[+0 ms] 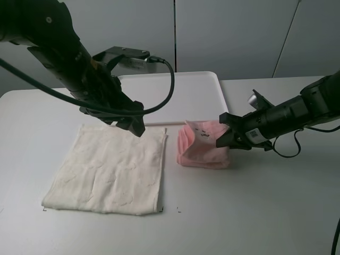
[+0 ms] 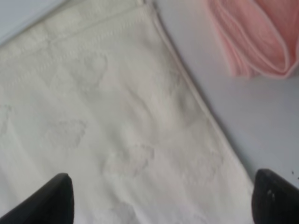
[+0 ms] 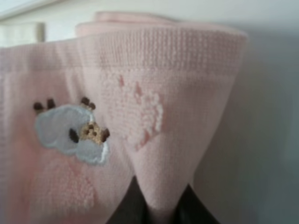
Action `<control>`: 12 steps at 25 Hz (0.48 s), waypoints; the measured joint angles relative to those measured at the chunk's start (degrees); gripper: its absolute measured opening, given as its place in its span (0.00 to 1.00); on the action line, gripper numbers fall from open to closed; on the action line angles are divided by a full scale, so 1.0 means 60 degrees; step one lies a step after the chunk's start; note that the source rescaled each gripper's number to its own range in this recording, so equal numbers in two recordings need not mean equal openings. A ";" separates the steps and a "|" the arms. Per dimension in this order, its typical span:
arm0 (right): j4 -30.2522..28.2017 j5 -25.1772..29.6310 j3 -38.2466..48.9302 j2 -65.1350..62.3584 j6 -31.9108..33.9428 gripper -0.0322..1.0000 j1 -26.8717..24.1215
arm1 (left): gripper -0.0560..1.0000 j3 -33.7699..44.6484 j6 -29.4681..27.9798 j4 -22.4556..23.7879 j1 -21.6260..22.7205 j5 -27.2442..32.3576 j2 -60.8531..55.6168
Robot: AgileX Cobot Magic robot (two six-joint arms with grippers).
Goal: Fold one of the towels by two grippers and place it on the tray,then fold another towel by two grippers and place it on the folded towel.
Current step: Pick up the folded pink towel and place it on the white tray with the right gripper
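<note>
Two towels, one live step: getting the pink one onto the tray. Nearest you, the cream towel (image 1: 109,170) lies flat and unfolded on the desk (image 1: 255,212), front-left; leave it for now. Past it to the right, the pink towel (image 1: 204,149) sits as a loose folded bundle on the desk, just short of the tray's front rim and not on it yet. Your right hand (image 1: 224,133) is clenched on its right-side edge. The wrist view shows a narrow pinch of fabric drawn into a cone between the jaws, so I'd judge only the outer layers are caught. Your left hand (image 1: 133,126) is released, jaws wide, hovering over the cream towel's far right corner and touching nothing. A one-sided pinch will likely let the bundle sag and unfold on the lift, so bring the left hand across to take the opposite edge, or else raise low and slow. Farthest back is the tray (image 1: 186,90). Clear its low rim, don't drag the cloth over it. Set the bundle down square and flat, since the cream towel has to stack on top later. Release only once the towel rests fully inside the rim.
</note>
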 joint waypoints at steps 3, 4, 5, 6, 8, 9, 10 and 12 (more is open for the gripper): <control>-0.0445 0.0496 -0.0246 -0.0219 0.0329 0.09 0.0000 | 0.99 0.1037 -0.0244 0.0035 0.0000 -0.0423 -0.0971; -0.0696 0.0642 -0.0380 -0.0354 0.0585 0.09 0.0000 | 0.99 0.1313 -0.0393 0.0089 0.0000 -0.0514 -0.1172; -0.0986 0.0704 -0.0571 -0.0528 0.0909 0.09 0.0024 | 0.99 0.1524 -0.0506 0.0134 0.0000 -0.0607 -0.1383; -0.1232 0.0792 -0.0801 -0.0726 0.1264 0.09 0.0048 | 0.99 0.1768 -0.0599 0.0181 0.0000 -0.0686 -0.1559; -0.1806 0.1080 -0.1386 -0.1051 0.1930 0.09 0.0048 | 0.99 0.2165 -0.0692 0.0194 0.0000 -0.0793 -0.1793; -0.2018 0.1267 -0.1819 -0.1152 0.2301 0.09 0.0048 | 0.99 0.2308 -0.0712 0.0194 0.0000 -0.0878 -0.1870; -0.2243 0.1524 -0.2331 -0.1169 0.2640 0.09 0.0048 | 0.99 0.2462 -0.0716 0.0194 0.0000 -0.0955 -0.1920; -0.2731 0.1881 -0.3383 -0.1185 0.3497 0.09 0.0123 | 0.99 0.2661 -0.0754 0.0194 0.0000 -0.1015 -0.1957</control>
